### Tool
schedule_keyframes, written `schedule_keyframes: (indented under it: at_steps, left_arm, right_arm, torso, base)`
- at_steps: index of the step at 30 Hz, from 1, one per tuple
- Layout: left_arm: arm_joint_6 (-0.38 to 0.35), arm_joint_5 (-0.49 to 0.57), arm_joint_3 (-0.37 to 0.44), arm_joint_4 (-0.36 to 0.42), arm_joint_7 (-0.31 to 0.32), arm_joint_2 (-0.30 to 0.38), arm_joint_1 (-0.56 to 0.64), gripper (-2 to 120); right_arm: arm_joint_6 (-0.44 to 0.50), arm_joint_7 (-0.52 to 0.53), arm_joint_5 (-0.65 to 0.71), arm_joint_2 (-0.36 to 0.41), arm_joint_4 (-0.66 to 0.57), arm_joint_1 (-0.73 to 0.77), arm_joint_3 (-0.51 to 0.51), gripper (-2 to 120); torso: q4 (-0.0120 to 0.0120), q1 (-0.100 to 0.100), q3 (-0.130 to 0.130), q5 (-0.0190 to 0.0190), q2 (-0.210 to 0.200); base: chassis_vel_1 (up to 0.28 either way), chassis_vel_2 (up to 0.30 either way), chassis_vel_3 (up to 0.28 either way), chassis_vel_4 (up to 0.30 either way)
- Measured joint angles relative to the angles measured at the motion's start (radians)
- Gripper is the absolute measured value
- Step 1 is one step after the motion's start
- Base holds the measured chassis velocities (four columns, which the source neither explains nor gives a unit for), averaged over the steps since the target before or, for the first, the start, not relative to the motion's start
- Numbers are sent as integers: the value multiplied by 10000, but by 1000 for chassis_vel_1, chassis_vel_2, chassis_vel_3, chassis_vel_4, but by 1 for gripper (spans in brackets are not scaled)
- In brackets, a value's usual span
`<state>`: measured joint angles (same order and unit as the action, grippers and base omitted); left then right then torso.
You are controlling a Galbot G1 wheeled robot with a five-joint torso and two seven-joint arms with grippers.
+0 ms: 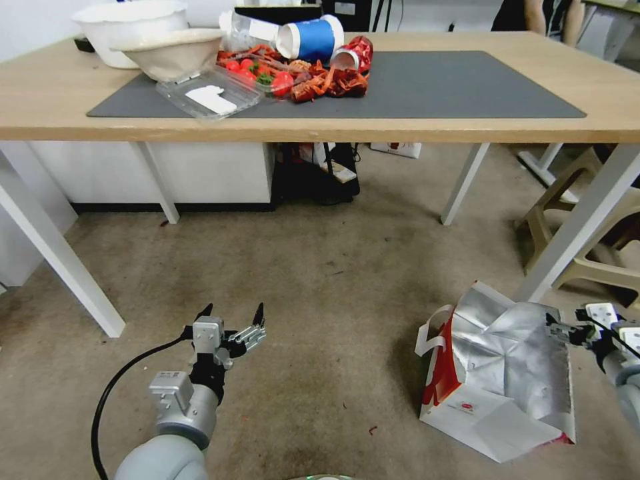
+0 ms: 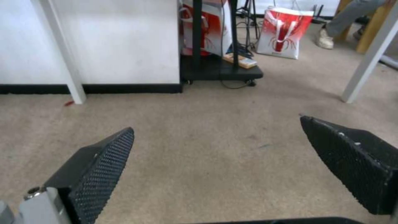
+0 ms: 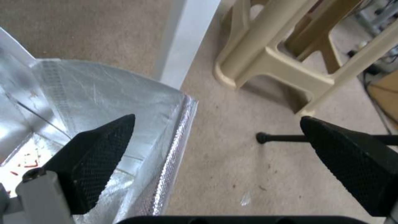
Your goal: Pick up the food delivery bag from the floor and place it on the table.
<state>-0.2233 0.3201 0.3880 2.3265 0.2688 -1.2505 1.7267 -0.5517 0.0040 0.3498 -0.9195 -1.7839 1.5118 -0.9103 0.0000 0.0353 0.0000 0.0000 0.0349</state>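
Observation:
The food delivery bag (image 1: 500, 373) stands open and crumpled on the floor (image 1: 333, 280) at the right, with its silver foil lining, red side panel and white handles showing. My right gripper (image 1: 563, 327) hangs open at the bag's far right rim. In the right wrist view the right gripper (image 3: 217, 117) straddles the foil edge (image 3: 178, 133), one finger over the bag's inside and the other over bare floor. My left gripper (image 1: 233, 310) is open above the floor at the left, well away from the bag, nothing between its fingers (image 2: 104, 161). The table (image 1: 467, 127) with its grey mat (image 1: 467, 87) spans the back.
A white table leg (image 1: 573, 227) rises just behind the bag, with a beige plastic stool (image 3: 269, 53) beside it. Bowls, a clear tray and food litter (image 1: 293, 73) crowd the mat's left half. A black cart (image 1: 320, 173) and a second red-and-white bag (image 2: 284, 31) sit under the table.

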Motion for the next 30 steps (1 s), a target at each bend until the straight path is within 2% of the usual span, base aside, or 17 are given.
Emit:
schedule_keyframes:
  at_steps: [8, 10, 14, 15, 16, 17, 18, 21, 22, 25, 26, 28, 29, 30]
  left_arm:
    - [141, -80, 117, 180, 38, -15, 165, 100]
    - [248, -147, 103, 233, 59, -66, 252, 100]
    - [322, -193, 101, 277, 83, -102, 336, 100]
    - [388, -217, 102, 285, 96, -127, 403, 100]
    - [402, -209, 102, 296, 97, -132, 423, 100]
    - [413, -154, 88, 357, 112, -146, 476, 100]
    - [413, -154, 88, 357, 112, -146, 476, 100]
    - [425, -137, 111, 468, 117, -157, 589, 100]
    - [425, -137, 111, 468, 117, -157, 589, 100]
    - [459, -172, 126, 477, 110, -145, 641, 100]
    - [459, -172, 126, 477, 110, -145, 641, 100]
    - [462, -198, 109, 477, 110, -151, 635, 100]
    - [462, -198, 109, 477, 110, -151, 635, 100]
    - [467, -203, 105, 478, 110, -153, 630, 100]
  right_arm:
    - [-259, -42, 303, 156, 245, -189, 224, 96]
    - [-424, -14, 314, 169, 265, -251, 326, 86]
    - [-529, 3, 324, 181, 265, -275, 430, 76]
    - [-611, 3, 359, 191, 265, -302, 522, 69]
    - [-622, 4, 361, 193, 265, -308, 545, 68]
    - [-655, 4, 362, 199, 257, -306, 580, 59]
    - [-655, 4, 362, 199, 257, -306, 580, 59]
    - [-667, -14, 346, 222, 227, -244, 606, 45]
    - [-667, -14, 346, 222, 227, -244, 606, 45]
    - [-669, -27, 330, 194, 229, -247, 633, 31]
    - [-669, -27, 330, 194, 229, -247, 633, 31]
    - [-674, -30, 329, 150, 232, -258, 646, 21]
    - [-674, -30, 329, 150, 232, -258, 646, 21]
    - [-680, -32, 330, 132, 247, -261, 653, 16]
  torso:
    - [0, 0, 0, 1, 1]
    - [0, 0, 0, 1, 1]
    - [0, 1, 0, 0, 1]
    - [0, 0, 0, 1, 1]
    - [0, 0, -1, 0, 2]
    - [1, 0, -1, 1, 1]
    - [1, 0, -1, 1, 1]
    - [0, 0, -1, 0, 2]
    - [0, 0, -1, 0, 2]
    - [0, 0, -1, 0, 2]
    - [0, 0, -1, 0, 2]
    - [0, 0, -1, 0, 1]
    - [0, 0, -1, 0, 1]
    - [0, 0, -1, 0, 1]
  base:
    - [0, 0, 0, 0]
    - [0, 0, 0, 0]
    - [0, 0, 0, 0]
    - [0, 0, 0, 0]
    - [0, 0, 0, 0]
    - [0, 0, 0, 0]
    - [0, 0, 0, 0]
    - [0, 0, 0, 0]
    - [0, 0, 0, 0]
    - [0, 0, 0, 0]
    - [0, 0, 0, 0]
    - [0, 0, 0, 0]
    - [0, 0, 0, 0]
    - [0, 0, 0, 0]
